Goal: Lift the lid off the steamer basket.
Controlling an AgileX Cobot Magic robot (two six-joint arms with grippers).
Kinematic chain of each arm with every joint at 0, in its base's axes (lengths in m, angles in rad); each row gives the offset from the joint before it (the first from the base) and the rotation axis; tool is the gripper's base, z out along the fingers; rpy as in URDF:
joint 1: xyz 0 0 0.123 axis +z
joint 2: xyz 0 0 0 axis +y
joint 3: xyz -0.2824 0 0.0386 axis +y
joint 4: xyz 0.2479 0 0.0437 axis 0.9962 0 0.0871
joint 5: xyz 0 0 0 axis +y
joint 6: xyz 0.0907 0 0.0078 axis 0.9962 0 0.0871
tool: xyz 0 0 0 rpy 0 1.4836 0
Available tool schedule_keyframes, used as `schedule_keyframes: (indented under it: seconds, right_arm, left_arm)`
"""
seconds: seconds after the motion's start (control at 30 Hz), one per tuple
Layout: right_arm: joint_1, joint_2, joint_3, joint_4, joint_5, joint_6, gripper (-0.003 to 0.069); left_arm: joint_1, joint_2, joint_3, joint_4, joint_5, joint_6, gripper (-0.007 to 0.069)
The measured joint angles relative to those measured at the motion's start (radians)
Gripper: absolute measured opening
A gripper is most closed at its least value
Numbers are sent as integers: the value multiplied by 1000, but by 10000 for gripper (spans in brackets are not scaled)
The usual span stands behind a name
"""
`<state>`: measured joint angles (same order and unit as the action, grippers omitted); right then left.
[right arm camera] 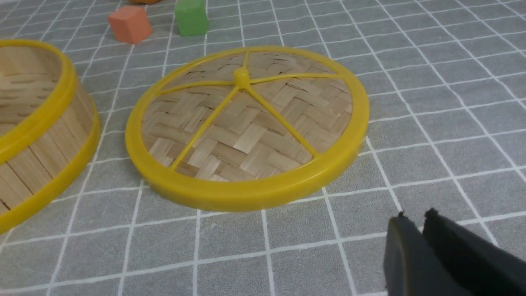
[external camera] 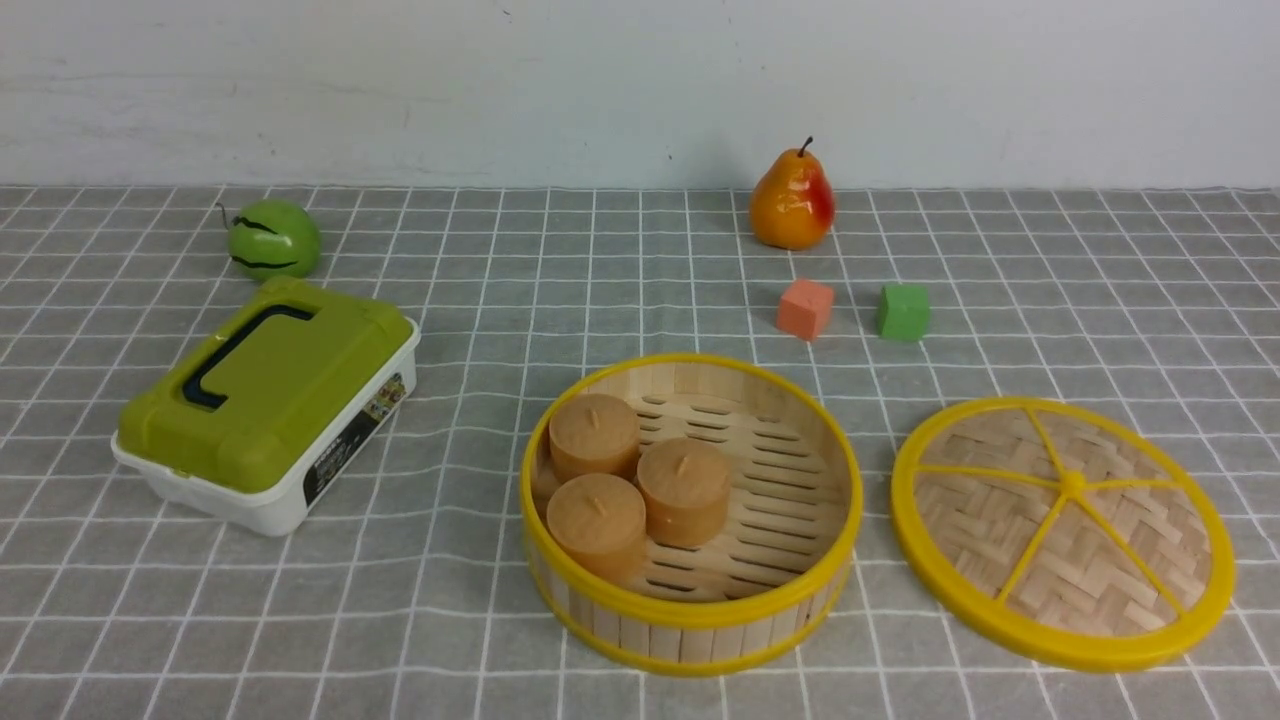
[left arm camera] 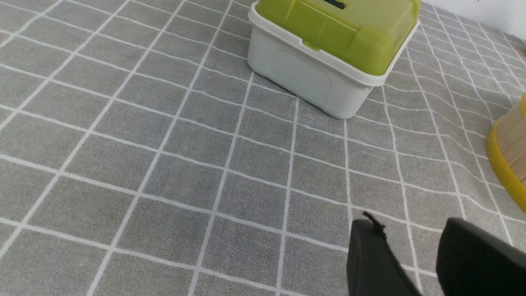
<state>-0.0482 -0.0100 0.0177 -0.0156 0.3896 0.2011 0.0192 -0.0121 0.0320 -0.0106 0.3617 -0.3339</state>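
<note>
Right gripper (right arm camera: 415, 224) shows at the lower right of its wrist frame, fingers nearly together with only a thin slit between, nothing held, hanging above bare cloth near the lid. Left gripper (left arm camera: 411, 242) at the lower right of its own frame, fingers parted with a clear gap, empty, over bare cloth. Neither arm is visible in the front frame.

Tablecloth (external camera: 640, 260), grey with a white grid, covers the table. Lid (external camera: 1063, 532) lies flat at the lower right, spokes up, just beside the steamer basket (external camera: 690, 625) and not touching it; likely set there to keep the basket mouth clear. Basket sits lower centre, open, slatted floor showing. Judging by that, the task looks done and both grippers are parked off to the sides.

Box (external camera: 268, 405), white with a green lid, sits at the left, lid on. Three brown cakes (external camera: 595, 432) are clustered in the left half of the basket. Pear (external camera: 792, 200) at the upper centre-right by the wall. Green melon (external camera: 273, 239) at the upper left. Orange cube (external camera: 805, 308) and green cube (external camera: 904, 312) sit side by side below the pear, apart.
</note>
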Motion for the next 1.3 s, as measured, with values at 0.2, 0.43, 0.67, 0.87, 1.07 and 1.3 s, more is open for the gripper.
schedule_keyframes:
  seconds: [0.2,0.43,0.67,0.87,1.07,1.3]
  right_arm:
    - [0,0,0,0,0,0,45]
    - [0,0,0,0,0,0,52]
    - [0,0,0,0,0,0,64]
    - [0,0,0,0,0,0,71]
    - [0,0,0,0,0,0,78]
    - [0,0,0,0,0,0,87]
  left_arm:
    - [0,0,0,0,0,0,239]
    - [0,0,0,0,0,0,239]
    - [0,0,0,1,0,0,239]
    - [0,0,0,1,0,0,239]
    - [0,0,0,1,0,0,239]
    - [0,0,0,2,0,0,239]
